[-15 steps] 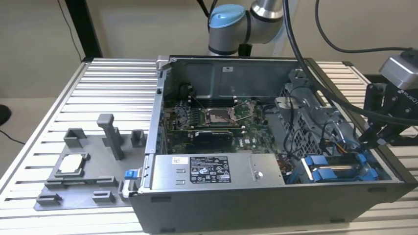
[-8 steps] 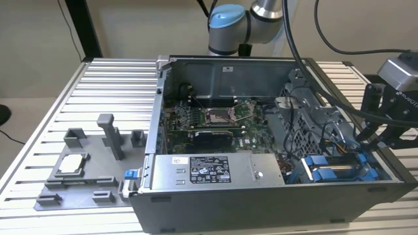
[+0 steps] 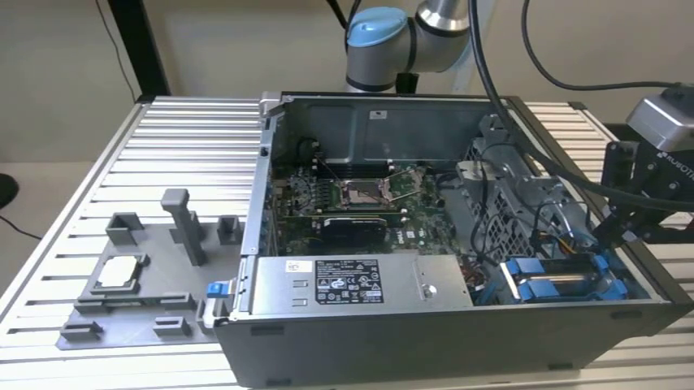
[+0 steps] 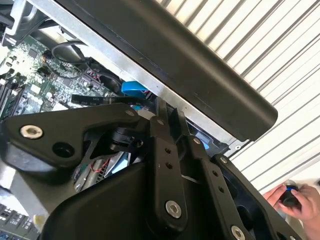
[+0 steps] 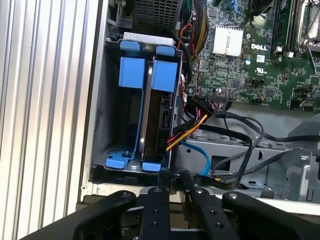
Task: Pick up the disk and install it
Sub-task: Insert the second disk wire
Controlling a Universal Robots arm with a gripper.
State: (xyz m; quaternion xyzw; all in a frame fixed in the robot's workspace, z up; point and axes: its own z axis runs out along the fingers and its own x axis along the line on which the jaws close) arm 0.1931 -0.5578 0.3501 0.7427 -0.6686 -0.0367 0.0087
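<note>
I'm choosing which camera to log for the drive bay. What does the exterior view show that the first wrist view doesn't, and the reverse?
Exterior view alone: the grey fixture tray, the power supply and the arm's blue-capped joint.
First wrist view alone: the disk standing on edge in its blue frame beside an empty blue carrier, with cables plugged in.
Both: the drive bay, the motherboard and the slatted table.

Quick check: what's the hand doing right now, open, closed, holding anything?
Hand: fingers pressed together, so closed, and empty; it sits at the edge of the drive bay where the disk stands in its blue frame.
</note>
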